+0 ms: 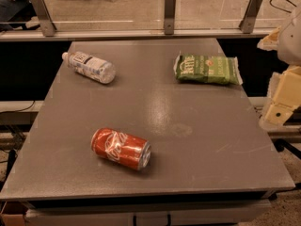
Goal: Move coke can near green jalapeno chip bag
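Observation:
The coke can (121, 148) lies on its side on the grey table (188, 140), front left of centre, red with white script and a silver end facing right. The green jalapeno chip bag (207, 69) lies flat at the back right of the table. My gripper (281, 102) shows as pale cream parts at the right edge of the camera view, off the table's right side, well apart from the can and just right of the bag. It holds nothing that I can see.
A clear plastic bottle with a white label (89, 66) lies on its side at the back left of the table. A glass barrier with metal posts (169, 12) runs along the table's far edge.

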Available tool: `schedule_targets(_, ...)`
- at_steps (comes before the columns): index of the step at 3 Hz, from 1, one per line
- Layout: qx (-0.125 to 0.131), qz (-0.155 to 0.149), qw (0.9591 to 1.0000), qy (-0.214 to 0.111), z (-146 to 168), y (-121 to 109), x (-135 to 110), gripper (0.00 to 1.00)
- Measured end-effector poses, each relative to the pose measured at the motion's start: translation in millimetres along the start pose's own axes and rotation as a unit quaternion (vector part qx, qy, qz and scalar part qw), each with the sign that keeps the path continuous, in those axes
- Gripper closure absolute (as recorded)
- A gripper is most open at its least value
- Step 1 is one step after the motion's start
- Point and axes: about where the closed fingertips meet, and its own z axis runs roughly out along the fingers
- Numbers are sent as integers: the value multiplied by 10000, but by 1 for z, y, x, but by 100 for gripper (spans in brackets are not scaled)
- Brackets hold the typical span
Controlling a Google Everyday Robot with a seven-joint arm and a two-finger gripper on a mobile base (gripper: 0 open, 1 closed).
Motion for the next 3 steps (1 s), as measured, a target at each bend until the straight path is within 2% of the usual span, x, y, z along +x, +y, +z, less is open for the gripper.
schedule_targets(2,-39,-33,9999,-102,5,1,-6,0)
schedule_targets(3,-351,-145,9985,-403,31,17,-37,0)
